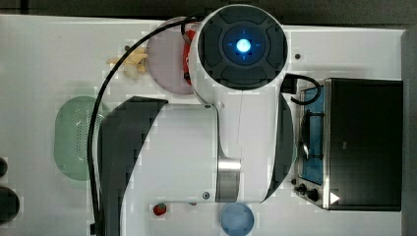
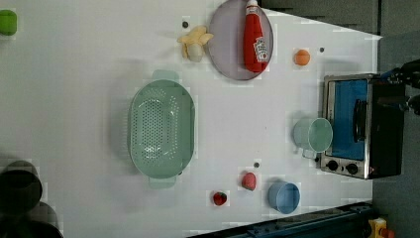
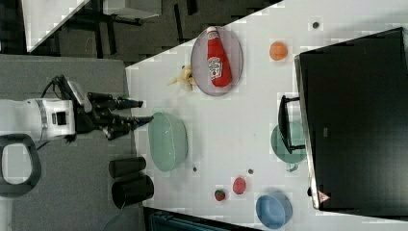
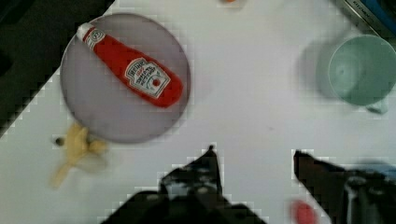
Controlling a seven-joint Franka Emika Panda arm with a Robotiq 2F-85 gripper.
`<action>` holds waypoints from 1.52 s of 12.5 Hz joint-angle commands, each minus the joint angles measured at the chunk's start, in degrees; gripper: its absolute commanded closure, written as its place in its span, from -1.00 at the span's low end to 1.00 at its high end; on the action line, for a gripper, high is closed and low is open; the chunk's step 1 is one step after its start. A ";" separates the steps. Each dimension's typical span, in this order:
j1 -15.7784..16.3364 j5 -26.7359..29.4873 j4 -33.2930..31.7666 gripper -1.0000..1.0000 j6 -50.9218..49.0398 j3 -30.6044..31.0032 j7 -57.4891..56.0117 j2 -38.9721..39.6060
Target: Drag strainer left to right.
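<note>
Top view first: the arm (image 1: 196, 147) covers most of the table (image 1: 44, 59), so the strainer (image 1: 74, 137) just peeks out at 9 o'clock, half under the arm and its black cable (image 1: 101, 98). The plate (image 1: 167, 59) sits around 11 o'clock with the banana (image 1: 130, 63) just beside it, and the toaster oven (image 1: 359, 142) fills 3 o'clock up to the table edge.

Left view is way clearer. Strainer (image 2: 161, 130) sits a bit toward 9 o'clock from center, nothing touching it. There's bare white table between it and the mug (image 2: 314, 135), which stands just beside the oven (image 2: 359, 126) at 3 o'clock. At about 5 o'clock of the strainer: a strawberry (image 2: 220, 198), a red fruit (image 2: 249, 181) and a blue bowl (image 2: 285, 197) near the table edge. Plate (image 2: 233, 42) with the ketchup bottle (image 2: 255, 37) on it is at 12 o'clock, an orange (image 2: 302, 57) past it.

Right view: the gripper (image 3: 139, 111) hangs at 9 o'clock, fingers apart, tips high up and well away from the strainer (image 3: 167, 140) rim, which is close to the table edge. Two black cups (image 3: 130, 180) stand off at 7 o'clock.

Wrist view: both fingers (image 4: 205, 172) spread wide over bare table, with the plate (image 4: 107, 116), the bottle (image 4: 133, 74) and the mug (image 4: 362, 70) beyond them.
</note>
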 commanded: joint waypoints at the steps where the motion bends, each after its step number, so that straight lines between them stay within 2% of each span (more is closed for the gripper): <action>1: 1.23 -1.34 -7.93 -0.59 -13.98 -3.74 0.99 -21.88; 3: 1.54 -1.18 -8.18 -0.99 -13.86 -3.29 0.99 -21.79; 6: 3.02 1.30 -8.45 -1.00 -13.18 1.44 0.99 -20.36; 10: 3.95 2.19 -8.53 -1.00 -6.38 13.83 6.75 -14.44; 15: 4.10 2.13 -8.60 -1.00 6.24 28.61 36.65 -1.94; 19: 4.56 -1.53 -9.09 -1.00 17.46 34.30 63.30 9.60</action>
